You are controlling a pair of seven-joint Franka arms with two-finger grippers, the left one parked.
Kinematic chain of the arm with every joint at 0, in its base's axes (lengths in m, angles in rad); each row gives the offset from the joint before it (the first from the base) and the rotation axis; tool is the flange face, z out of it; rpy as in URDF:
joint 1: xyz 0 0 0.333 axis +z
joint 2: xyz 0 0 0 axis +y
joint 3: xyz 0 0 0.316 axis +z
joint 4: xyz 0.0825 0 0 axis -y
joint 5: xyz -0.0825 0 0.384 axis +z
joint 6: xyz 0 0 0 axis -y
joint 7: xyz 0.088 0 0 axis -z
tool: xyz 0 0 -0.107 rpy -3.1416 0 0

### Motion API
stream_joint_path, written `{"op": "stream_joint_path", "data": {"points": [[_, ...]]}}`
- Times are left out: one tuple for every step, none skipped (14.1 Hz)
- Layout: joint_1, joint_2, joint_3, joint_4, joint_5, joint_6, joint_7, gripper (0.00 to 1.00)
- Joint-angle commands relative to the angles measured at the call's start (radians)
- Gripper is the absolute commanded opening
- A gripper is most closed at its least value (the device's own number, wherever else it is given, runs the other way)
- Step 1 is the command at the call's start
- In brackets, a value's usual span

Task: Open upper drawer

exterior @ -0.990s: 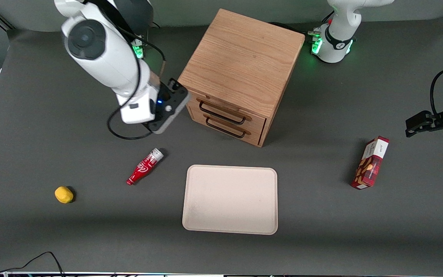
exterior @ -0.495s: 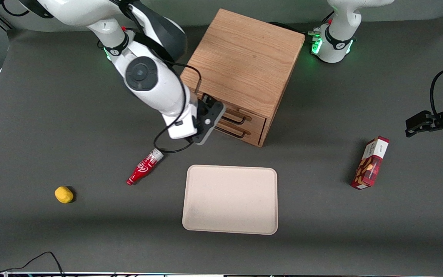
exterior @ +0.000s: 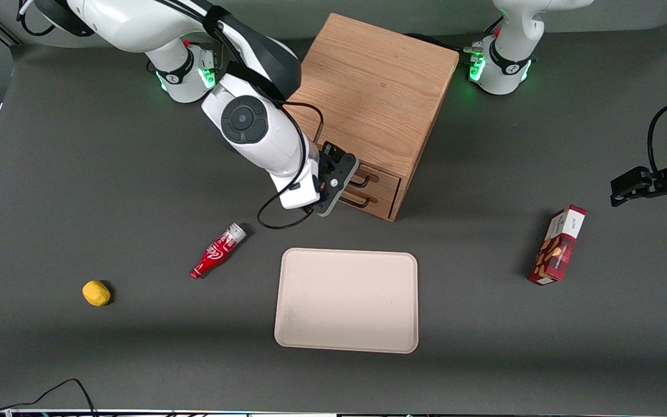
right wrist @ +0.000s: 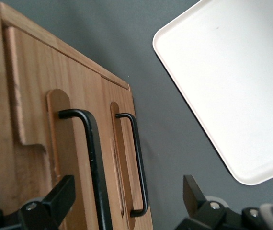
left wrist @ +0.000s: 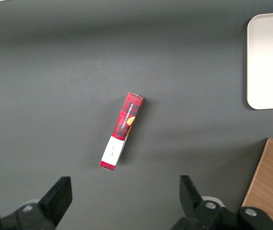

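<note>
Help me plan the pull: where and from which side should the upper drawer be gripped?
Grip the upper drawer by its thin black wire handle, coming straight at the cabinet's front. The bar stands off the wood, leaving room for a finger. The end effector is in front of it, fingers open.

From where I'm driving, the gripper hangs right in front of the upper drawer, jaws spread wide around open air. Bare bench lies between the cabinet and the cream tray, so there's room. The red bottle sits well clear.
</note>
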Motion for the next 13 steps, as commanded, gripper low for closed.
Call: {"op": "stream_joint_path", "data": {"points": [[-0.004, 0.01, 0.011, -0.028, -0.022, 0.045, 0.015, 1.0], [-0.004, 0.016, 0.011, -0.028, -0.024, 0.05, 0.013, 1.0], [-0.004, 0.016, 0.011, -0.028, -0.025, 0.05, 0.012, 1.0], [-0.004, 0.018, 0.011, -0.027, -0.03, 0.05, 0.007, 1.0], [-0.008, 0.021, 0.011, -0.027, -0.03, 0.05, -0.011, 1.0], [-0.013, 0.021, 0.011, -0.028, -0.03, 0.05, -0.038, 1.0], [-0.018, 0.021, 0.011, -0.027, -0.03, 0.05, -0.054, 1.0], [-0.019, 0.024, 0.01, -0.024, -0.032, 0.05, -0.066, 1.0], [-0.021, 0.024, -0.001, -0.022, -0.047, 0.05, -0.083, 1.0], [-0.024, 0.032, -0.007, -0.018, -0.074, 0.05, -0.091, 1.0], [-0.03, 0.048, -0.007, -0.002, -0.108, 0.05, -0.091, 1.0], [-0.03, 0.064, -0.007, 0.011, -0.134, 0.05, -0.088, 1.0], [-0.03, 0.081, -0.007, 0.028, -0.15, 0.051, -0.086, 1.0]]}}
